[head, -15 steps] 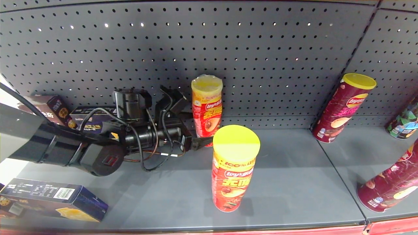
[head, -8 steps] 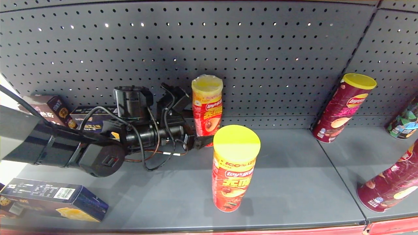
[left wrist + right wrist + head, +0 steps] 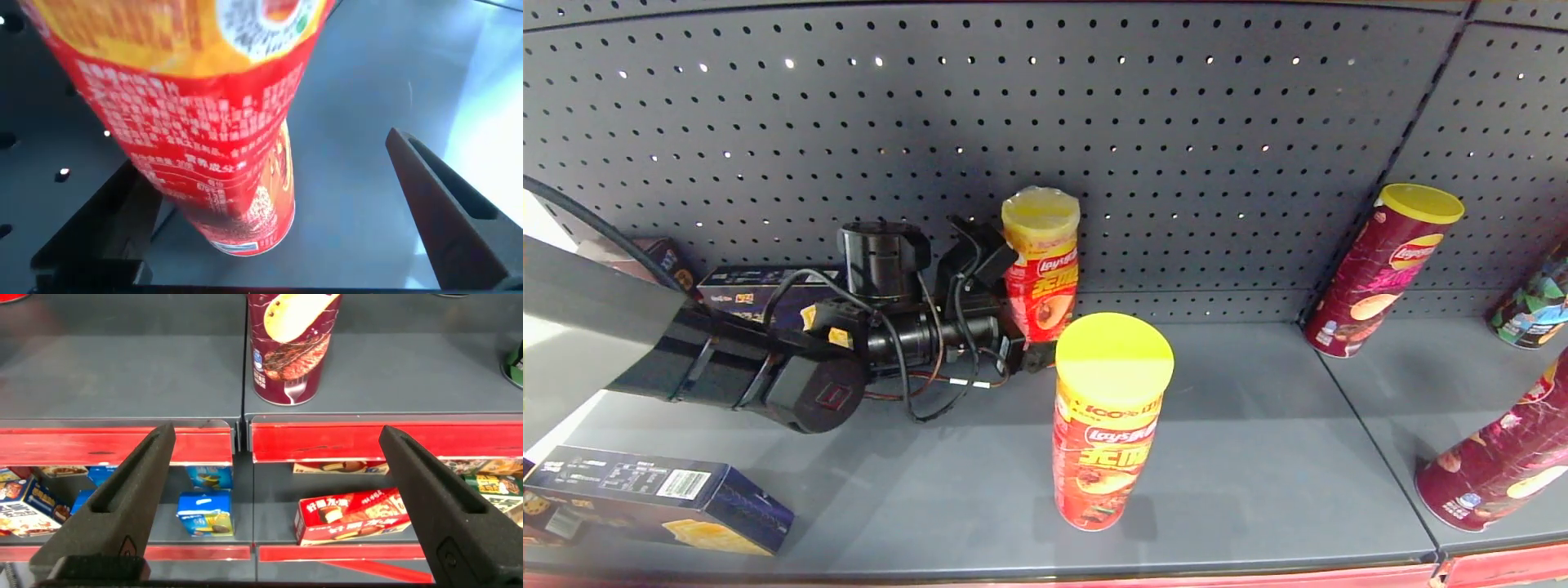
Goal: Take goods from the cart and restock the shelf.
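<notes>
Step in hand, as I judge it: reaching for the rear chip can [image 3: 1041, 269] at the back of the shelf [image 3: 1258, 457], close to the pegboard [image 3: 1094, 122]. My left end effector [image 3: 265, 163] is released, with its fingers spread to either side of the can's lower body. The can stands between them, base on the shelf, upright or nearly so. It is close against one finger (contact: cannot tell) and clearly apart from the other. A front chip can [image 3: 1107, 425] stands just ahead of it, toward the shelf edge and near my left wrist. Next move, I think: close the left end effector on the rear can. My right end effector [image 3: 278, 434] is also released, held low facing the lower shelves, carrying nothing.
</notes>
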You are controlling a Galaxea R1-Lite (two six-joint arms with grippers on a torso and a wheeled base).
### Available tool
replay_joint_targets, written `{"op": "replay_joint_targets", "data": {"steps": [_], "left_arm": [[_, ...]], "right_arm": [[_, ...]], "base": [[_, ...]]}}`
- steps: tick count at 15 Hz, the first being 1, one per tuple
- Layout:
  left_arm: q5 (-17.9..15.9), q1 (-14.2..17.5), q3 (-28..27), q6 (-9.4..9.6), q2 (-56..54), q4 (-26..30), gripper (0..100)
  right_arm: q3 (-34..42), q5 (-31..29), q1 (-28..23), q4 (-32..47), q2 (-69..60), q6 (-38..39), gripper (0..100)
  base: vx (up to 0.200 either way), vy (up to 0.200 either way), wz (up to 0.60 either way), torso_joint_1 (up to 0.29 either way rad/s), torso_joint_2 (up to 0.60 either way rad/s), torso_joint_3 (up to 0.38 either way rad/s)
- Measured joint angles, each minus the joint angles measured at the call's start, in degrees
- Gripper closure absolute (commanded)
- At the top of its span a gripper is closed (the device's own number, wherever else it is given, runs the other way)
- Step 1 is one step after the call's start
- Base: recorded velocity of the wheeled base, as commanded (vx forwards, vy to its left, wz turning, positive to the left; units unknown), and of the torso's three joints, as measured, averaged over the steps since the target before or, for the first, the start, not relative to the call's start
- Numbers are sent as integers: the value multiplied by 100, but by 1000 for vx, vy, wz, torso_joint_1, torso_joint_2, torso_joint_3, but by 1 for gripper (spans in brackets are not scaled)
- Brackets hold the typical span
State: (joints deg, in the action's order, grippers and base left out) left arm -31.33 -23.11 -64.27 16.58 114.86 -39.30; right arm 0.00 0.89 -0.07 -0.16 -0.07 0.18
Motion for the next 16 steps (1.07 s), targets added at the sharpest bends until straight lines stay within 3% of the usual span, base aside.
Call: {"op": "replay_joint_targets", "data": {"steps": [9, 13, 16], "left_arm": [[-110, 27, -100, -29, -59, 39, 100], [-1151, 121, 21, -208, -436, 46, 100], [-1399, 226, 261, -191, -612, 27, 100]], "right_arm": [[0, 0, -4, 0, 0, 0, 0], [0, 1, 0, 2, 0, 0, 0], [0, 1, -4, 2, 0, 0, 0]], "base": [[0, 0, 0, 0, 0, 0], [0, 0, 0, 0, 0, 0], [0, 0, 0, 0, 0, 0]]}}
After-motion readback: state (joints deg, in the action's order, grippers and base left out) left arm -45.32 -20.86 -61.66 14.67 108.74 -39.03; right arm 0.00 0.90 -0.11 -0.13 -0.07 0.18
